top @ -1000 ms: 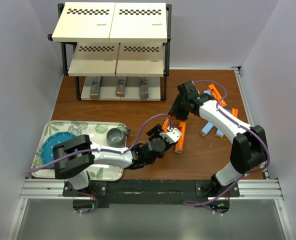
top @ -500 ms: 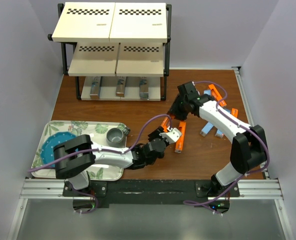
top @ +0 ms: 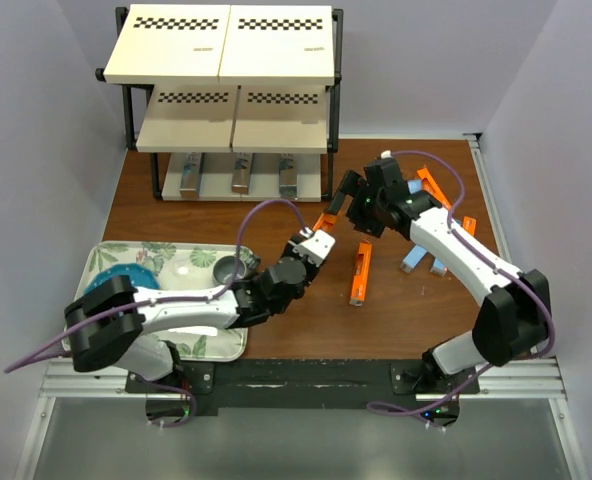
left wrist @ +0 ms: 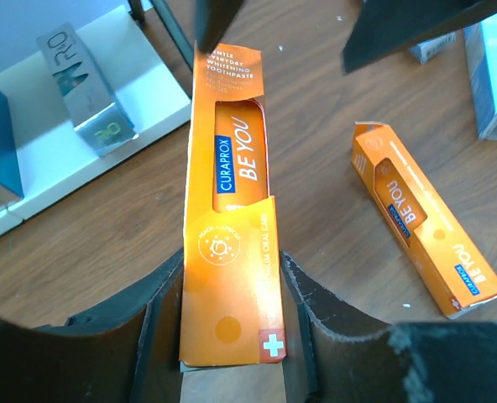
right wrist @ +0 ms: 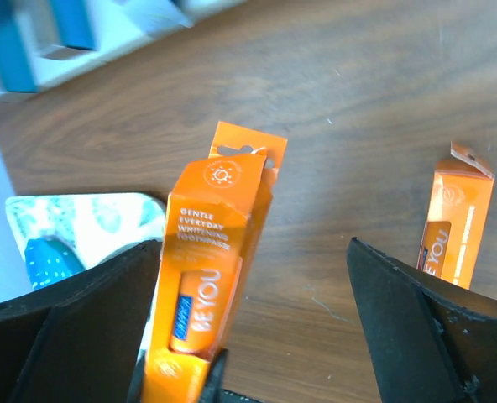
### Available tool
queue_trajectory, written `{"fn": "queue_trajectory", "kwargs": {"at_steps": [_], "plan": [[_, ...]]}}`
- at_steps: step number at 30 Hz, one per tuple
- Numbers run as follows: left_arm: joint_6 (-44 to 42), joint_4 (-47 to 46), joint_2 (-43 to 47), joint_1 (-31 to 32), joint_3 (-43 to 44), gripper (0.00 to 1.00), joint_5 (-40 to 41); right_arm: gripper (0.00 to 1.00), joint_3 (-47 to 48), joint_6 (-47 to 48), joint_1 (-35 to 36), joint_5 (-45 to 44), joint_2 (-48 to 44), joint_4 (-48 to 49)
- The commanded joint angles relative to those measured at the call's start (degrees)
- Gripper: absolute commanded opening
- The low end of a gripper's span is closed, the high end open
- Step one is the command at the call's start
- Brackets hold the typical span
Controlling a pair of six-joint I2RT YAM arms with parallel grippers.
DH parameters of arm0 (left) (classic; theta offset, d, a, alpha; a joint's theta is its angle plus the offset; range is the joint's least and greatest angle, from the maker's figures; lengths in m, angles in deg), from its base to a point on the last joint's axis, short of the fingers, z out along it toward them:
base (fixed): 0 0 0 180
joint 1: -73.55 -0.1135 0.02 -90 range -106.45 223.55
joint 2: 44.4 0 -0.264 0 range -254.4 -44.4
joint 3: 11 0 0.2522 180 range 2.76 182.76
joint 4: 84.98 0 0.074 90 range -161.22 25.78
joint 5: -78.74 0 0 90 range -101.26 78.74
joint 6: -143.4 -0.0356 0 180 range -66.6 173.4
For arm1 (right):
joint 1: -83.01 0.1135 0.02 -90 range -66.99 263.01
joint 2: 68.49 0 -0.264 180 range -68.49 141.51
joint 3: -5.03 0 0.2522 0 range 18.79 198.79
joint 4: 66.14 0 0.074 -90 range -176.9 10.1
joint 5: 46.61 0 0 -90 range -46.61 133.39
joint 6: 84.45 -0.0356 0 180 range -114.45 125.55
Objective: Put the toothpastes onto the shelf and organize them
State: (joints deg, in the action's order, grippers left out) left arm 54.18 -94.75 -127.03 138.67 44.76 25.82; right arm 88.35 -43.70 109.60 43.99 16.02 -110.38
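My left gripper (top: 313,243) is shut on an orange toothpaste box (top: 325,221), seen up close in the left wrist view (left wrist: 230,243) with its near end between the fingers. My right gripper (top: 352,192) stands open around that box's far end (right wrist: 205,252) without gripping it. Another orange box (top: 360,272) lies flat on the table to the right. More toothpastes, orange (top: 432,186) and light blue (top: 413,258), lie at the right. The shelf (top: 226,45) stands at the back left, with three metallic boxes (top: 241,176) on its bottom tier.
A leaf-patterned tray (top: 156,246) at the front left holds a blue plate (top: 126,272) and a grey cup (top: 226,268). The left arm stretches over the tray's right side. Walls close in both sides of the brown table.
The left gripper has shut on the orange box and carried it up and to the left. The right gripper has opened wide, let go of that box, and risen a little.
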Motion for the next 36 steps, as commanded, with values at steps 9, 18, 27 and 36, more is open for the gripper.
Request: {"fn": "queue_trajectory", "kwargs": {"at_steps": [9, 18, 27, 36], "plan": [[5.47, 11.29, 20.92, -9.66, -1.22, 0.19, -5.26, 0.98, -4.61, 15.32, 0.04, -7.63, -15.86, 12.29], [3.79, 18.25, 25.06, -25.38, 6.51, 0.20, -11.93, 0.98, -8.03, 17.52, 0.04, -8.16, -18.50, 13.07], [4.84, 14.41, 18.21, -47.07, 15.22, 0.21, -23.89, 0.98, -10.32, 20.16, -0.05, -6.23, -20.87, 13.43], [6.16, 3.94, 8.37, -61.50, 17.41, 0.25, -34.52, 0.98, -11.02, 26.13, 0.04, -3.33, -23.34, 11.23]]}}
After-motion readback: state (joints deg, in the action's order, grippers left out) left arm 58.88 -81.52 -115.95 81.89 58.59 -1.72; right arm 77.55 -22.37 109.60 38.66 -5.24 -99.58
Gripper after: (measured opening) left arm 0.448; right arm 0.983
